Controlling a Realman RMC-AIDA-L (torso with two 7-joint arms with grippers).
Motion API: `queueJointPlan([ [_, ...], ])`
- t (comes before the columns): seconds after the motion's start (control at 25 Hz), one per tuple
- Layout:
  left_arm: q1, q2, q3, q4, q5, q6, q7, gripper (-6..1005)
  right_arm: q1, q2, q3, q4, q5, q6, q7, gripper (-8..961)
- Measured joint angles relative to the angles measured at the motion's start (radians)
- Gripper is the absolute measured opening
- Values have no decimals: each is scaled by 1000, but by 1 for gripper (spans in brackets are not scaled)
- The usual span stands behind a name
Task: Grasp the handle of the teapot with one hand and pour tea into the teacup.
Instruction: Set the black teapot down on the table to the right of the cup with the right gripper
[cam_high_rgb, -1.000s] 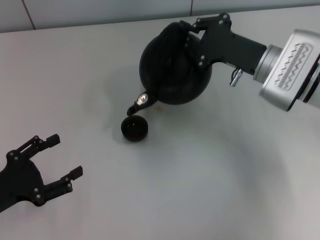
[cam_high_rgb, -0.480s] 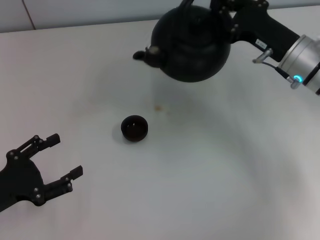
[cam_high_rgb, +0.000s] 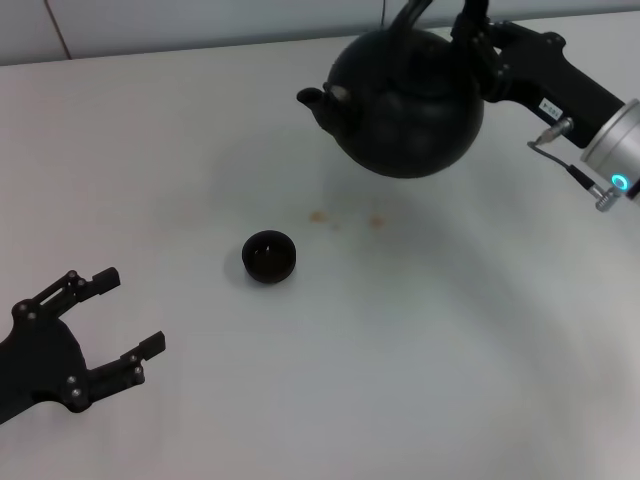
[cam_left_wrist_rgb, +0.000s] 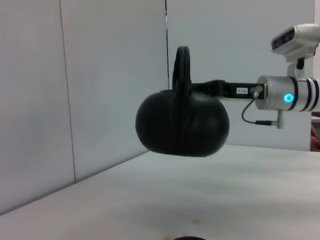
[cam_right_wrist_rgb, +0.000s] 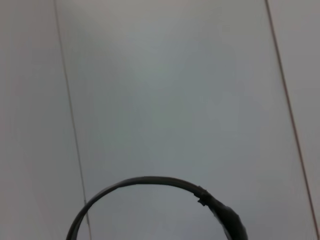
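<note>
The matte-black teapot (cam_high_rgb: 405, 100) hangs level in the air over the back of the table, its spout (cam_high_rgb: 312, 99) pointing to the left. My right gripper (cam_high_rgb: 465, 22) is shut on the handle (cam_high_rgb: 410, 15) at the pot's top. The left wrist view shows the teapot (cam_left_wrist_rgb: 182, 122) off the table with its arched handle (cam_left_wrist_rgb: 182, 65). The right wrist view shows only the handle hoop (cam_right_wrist_rgb: 150, 181). The small dark teacup (cam_high_rgb: 269, 256) stands on the table, in front and left of the pot. My left gripper (cam_high_rgb: 135, 310) is open and empty at the front left.
Two small brownish drops (cam_high_rgb: 320, 215) lie on the white table (cam_high_rgb: 400, 360) between cup and pot. A pale wall (cam_left_wrist_rgb: 110, 75) stands behind the table's back edge.
The teapot was tipped with its spout down over the teacup. It has since been righted, lifted, and carried back and to the right. A second drop shows on the table. The left arm has not moved.
</note>
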Motion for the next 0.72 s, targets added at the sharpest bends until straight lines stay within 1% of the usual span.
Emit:
queueJointPlan([
  [0.24, 0, 1, 3, 0, 0, 0, 0, 859, -36, 0, 0, 3, 1, 6, -4, 85],
  [0.44, -1, 2, 4, 1, 0, 0, -2, 859, -57, 0, -9, 6, -5, 40, -13, 83],
  [0.72, -2, 2, 6, 3, 0, 0, -5, 859, -56, 0, -26, 32, -13, 109, -65, 84],
])
